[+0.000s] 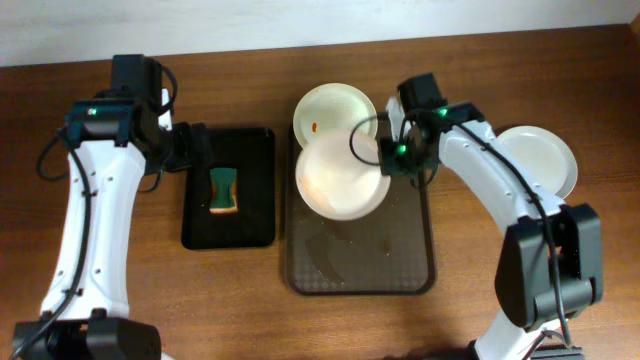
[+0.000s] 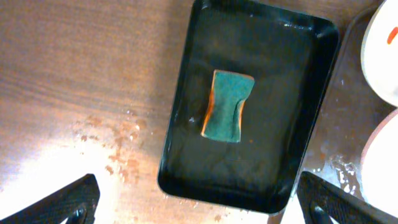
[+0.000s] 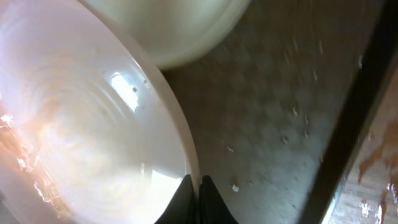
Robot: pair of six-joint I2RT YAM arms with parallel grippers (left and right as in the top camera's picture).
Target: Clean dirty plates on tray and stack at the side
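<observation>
Standing over the dark, water-spotted wooden tabletop (image 1: 230,310), I see the left gripper (image 2: 199,186) spread wide above a small black rectangular tray (image 2: 298,93) holding a green-and-orange sponge (image 2: 227,106). Just beside it lies the large glossy dark brown tray (image 1: 360,265), droplets on its patterned floor. It carries a round white smeared plate (image 1: 333,110) reaching past the far rim, and above the tray another plate (image 1: 340,180) is pinched at its edge by the right gripper (image 3: 198,202). A third white plate (image 1: 540,160) rests on the wood at right.
</observation>
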